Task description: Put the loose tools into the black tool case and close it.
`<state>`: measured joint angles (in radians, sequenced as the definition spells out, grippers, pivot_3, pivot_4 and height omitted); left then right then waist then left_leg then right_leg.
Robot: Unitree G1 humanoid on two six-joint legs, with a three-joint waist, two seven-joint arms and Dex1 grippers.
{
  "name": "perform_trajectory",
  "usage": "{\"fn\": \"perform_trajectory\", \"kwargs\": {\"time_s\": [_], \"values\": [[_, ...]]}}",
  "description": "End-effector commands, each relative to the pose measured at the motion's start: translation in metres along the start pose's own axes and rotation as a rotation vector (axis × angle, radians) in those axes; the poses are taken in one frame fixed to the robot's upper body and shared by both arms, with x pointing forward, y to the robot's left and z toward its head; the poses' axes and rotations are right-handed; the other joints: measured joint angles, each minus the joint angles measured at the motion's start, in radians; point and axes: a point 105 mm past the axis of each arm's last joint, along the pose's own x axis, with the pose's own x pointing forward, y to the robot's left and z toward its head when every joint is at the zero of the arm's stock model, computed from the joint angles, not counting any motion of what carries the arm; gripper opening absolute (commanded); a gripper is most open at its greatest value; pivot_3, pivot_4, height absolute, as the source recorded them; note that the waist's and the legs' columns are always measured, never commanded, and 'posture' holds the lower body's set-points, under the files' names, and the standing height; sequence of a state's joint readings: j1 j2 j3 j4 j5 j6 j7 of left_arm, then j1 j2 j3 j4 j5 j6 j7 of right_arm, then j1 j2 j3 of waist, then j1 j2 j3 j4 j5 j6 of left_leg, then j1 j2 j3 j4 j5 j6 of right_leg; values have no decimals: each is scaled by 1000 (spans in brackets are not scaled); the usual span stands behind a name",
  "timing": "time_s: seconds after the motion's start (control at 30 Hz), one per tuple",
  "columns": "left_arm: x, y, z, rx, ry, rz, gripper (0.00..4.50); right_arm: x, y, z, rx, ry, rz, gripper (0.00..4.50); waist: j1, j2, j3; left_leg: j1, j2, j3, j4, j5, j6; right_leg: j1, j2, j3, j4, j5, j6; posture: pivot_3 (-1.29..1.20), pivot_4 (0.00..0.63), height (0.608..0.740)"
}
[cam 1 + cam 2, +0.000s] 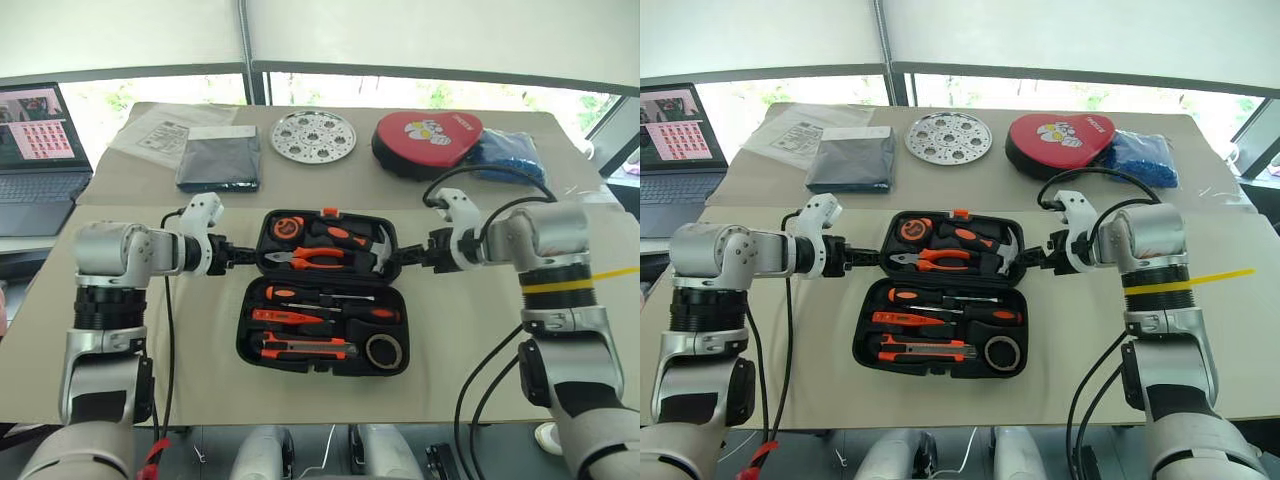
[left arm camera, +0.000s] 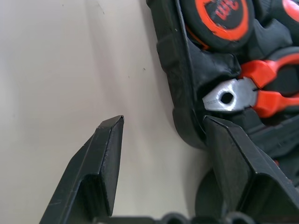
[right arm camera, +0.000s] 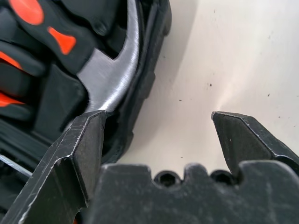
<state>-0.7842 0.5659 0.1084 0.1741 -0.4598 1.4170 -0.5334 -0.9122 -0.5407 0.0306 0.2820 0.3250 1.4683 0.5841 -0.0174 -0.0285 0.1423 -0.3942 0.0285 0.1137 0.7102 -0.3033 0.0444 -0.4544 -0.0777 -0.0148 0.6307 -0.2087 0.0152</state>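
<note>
We see the left claw (image 1: pixel 243 257) gaping at the left edge of the case's (image 1: pixel 322 340) upper half. The case lies open mid-table (image 1: pixel 200 390), tools (image 1: pixel 320 320) slotted inside. The right claw (image 1: pixel 405 255) gapes astride its right edge.

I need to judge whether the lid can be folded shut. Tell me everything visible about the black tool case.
The black tool case is a rounded plastic clamshell lying fully open and flat on the beige table. Orange-black tools fill both moulded halves. An orange latch sits on its far edge. The open left pincer and right pincer straddle the far half's side walls.
</note>
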Motion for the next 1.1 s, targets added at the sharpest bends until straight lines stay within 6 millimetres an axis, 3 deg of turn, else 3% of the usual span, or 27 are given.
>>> {"fn": "perform_trajectory", "kwargs": {"time_s": [0.03, 0.07, 0.1, 0.13, 0.3, 0.33, 0.53, 0.67, 0.77, 0.87, 0.97, 1.1], "values": [[6, -4, 9, 16, -58, 6, 2918, -2, -3, -1, -13, 7, -36, 4215, 1, 0, 0, 0, 0, 0, 0, 0, 0, 0, 0, 0, 0, 0, 0, 0, 150, 740], [8, -5, 6, 19, -50, 9, 2918, -1, -3, -4, -15, 15, -40, 4215, 2, 0, 0, 0, 0, 0, 1, 0, 0, 0, 0, 0, 0, 0, 0, 0, 150, 740], [10, -5, 4, 17, -43, 11, 2406, 0, -4, -6, -17, 17, -48, 4236, 4, 0, 0, 0, 0, 0, 1, 0, -1, 0, 0, 0, 1, 0, 0, 0, 150, 740], [11, -6, 3, 13, -43, 13, 2324, 0, -5, -8, -13, 21, -53, 3975, 5, 0, 0, 0, 0, 0, 1, 1, -1, 0, 0, 0, 1, 0, 0, 0, 150, 740], [12, -8, -4, -33, -22, -10, 464, 4, -7, -13, 8, 46, -64, 2519, 6, 0, 0, 4, 1, -1, 2, 1, -1, 6, 0, 1, 1, 1, 0, 0, 150, 740], [13, -9, -8, -49, -9, -22, 34, 5, -6, -15, 18, 55, -60, 2043, 5, 0, 0, 6, 1, -1, 2, 1, -1, 8, 0, 1, 1, 1, 0, 0, 150, 740], [12, 1, -13, -100, -12, 8, 0, 11, -12, -27, 41, 71, -78, 43, 6, 0, -3, 11, 2, -3, 1, 0, 1, 15, -1, 0, -1, 1, 1, 0, 150, 740], [8, 2, -8, -119, -91, -8, 0, 11, -3, -3, 43, -82, -30, 43, 3, 0, -5, 13, 3, -2, 1, 0, 0, 16, -1, 1, -1, 1, 1, 0, 150, 740], [-4, -4, 8, -88, -267, -82, 0, -1, 13, 22, -103, -275, 51, 43, 0, 0, -5, 15, 3, -1, 1, 0, 0, 17, -1, 2, 0, 1, 0, 0, 150, 740], [-26, -11, 21, 34, -473, -152, 0, -17, 24, 35, -265, -414, 86, 43, -1, 1, -3, 12, 3, -1, 1, 0, 0, 13, -1, 3, 0, 2, 0, 0, 150, 740], [-47, -16, 22, 205, -625, -160, 0, -30, 31, 29, -455, -487, 101, 43, 2, 2, -1, 7, 3, -1, 1, 1, -2, 7, -1, 2, 1, 2, -1, 0, 150, 740], [-60, -19, 8, 493, -710, -100, 0, -35, 27, 7, -674, -511, 62, 43, 4, 2, -1, 0, 2, 0, 0, 2, -3, -1, 0, 1, 0, 2, -1, 0, 150, 740]]}}
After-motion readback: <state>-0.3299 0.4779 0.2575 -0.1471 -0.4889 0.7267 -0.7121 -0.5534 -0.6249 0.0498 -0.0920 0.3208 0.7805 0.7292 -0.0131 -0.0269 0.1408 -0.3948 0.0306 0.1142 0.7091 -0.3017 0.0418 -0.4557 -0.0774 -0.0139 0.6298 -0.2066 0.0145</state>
